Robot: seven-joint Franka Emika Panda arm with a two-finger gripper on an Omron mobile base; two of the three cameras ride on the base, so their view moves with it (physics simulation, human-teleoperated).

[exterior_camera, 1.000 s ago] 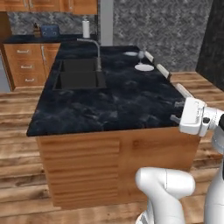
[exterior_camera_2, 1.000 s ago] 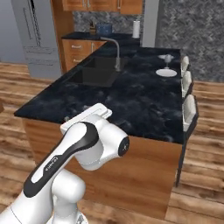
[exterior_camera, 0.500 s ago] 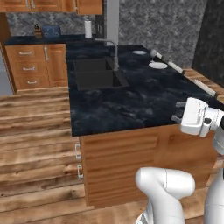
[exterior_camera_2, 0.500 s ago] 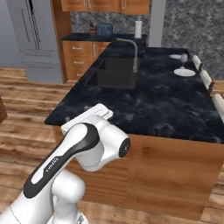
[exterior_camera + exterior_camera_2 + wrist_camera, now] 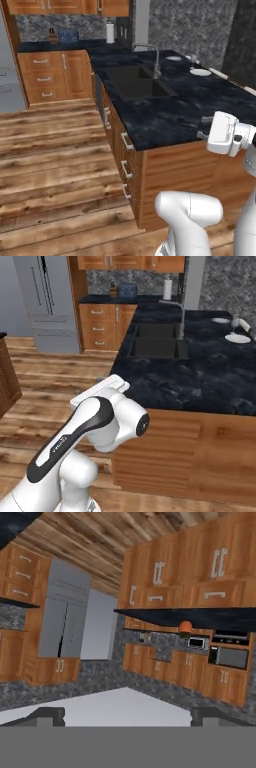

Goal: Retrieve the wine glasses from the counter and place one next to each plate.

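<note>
The counter (image 5: 170, 117) is a black marble island with white veining, with its near corner in front of me. Two plates lie at its far right end: a white one (image 5: 200, 72) (image 5: 237, 338) and a paler one (image 5: 174, 58) (image 5: 220, 320) behind it. A small pale upright shape (image 5: 193, 60) stands between them; it is too small to tell if it is one of the wine glasses. My gripper (image 5: 203, 128) (image 5: 90, 385) (image 5: 127, 716) hangs open and empty at the counter's near edge, far from the plates. The hand view is rolled over and faces wall cabinets across the room.
A sink (image 5: 137, 82) with a tall faucet (image 5: 156, 57) is set in the island. Drawer fronts with handles (image 5: 125, 150) line its near side. A grey fridge (image 5: 47, 303) and wooden cabinets (image 5: 50, 75) stand at the back, with a paper towel roll (image 5: 110, 33). Wooden floor (image 5: 50, 165) lies open to the left.
The whole picture has shifted: the base has moved left across the island's near end, so the counter's corner and drawer side now face me. The arm holds the same pose, gripper still open.
</note>
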